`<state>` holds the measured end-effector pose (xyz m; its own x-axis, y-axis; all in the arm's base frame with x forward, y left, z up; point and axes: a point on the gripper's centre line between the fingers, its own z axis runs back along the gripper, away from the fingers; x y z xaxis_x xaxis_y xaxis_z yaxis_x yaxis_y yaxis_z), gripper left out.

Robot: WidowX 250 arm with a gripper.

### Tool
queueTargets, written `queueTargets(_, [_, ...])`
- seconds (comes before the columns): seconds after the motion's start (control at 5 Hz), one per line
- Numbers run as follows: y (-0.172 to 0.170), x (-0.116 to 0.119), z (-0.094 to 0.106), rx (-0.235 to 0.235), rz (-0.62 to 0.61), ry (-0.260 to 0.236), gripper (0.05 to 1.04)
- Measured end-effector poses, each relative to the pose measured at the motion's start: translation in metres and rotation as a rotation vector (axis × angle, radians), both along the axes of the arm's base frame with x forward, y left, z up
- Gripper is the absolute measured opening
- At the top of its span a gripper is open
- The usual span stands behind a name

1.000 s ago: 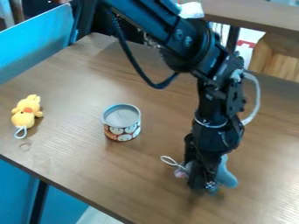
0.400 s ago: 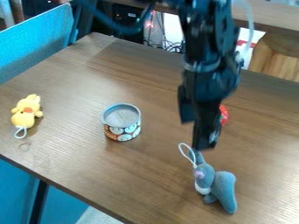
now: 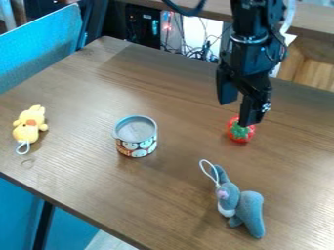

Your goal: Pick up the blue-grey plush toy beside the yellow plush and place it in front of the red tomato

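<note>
Toward the upper right of the frame, with the black claw [image 3: 239,112] released, just over a red toy fruit [image 3: 240,132].

Seen hanging fingers-down, spread with a gap between and nothing grasped. Directly below in the frame, find the toy fruit on the wooden table [image 3: 163,205], with the lower fingertip overlapping its top edge from this angle; cannot tell whether touching. Roundish, so without a clear long axis; green leafy cap turned toward the camera. At the lower right, well apart from the claw, see a grey plush rabbit [image 3: 249,212], with a white cord loop [image 3: 209,171] toward the upper left. Left of centre, see a round tin [image 3: 136,138] set upright; at the far left, a yellow plush toy [image 3: 29,126]. None of these between claw and fruit.
</note>
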<state>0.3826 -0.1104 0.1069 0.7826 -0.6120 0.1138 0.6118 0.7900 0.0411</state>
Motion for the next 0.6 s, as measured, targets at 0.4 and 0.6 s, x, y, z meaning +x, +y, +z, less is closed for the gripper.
queueTargets(0.4, [0.0046, 0.0275, -0.0024, 0.065, 0.198, 0.000, 1.005])
queueTargets(0.6, [0.0048, 0.0220, -0.0024, 0.030, 0.414, 0.043, 1.005])
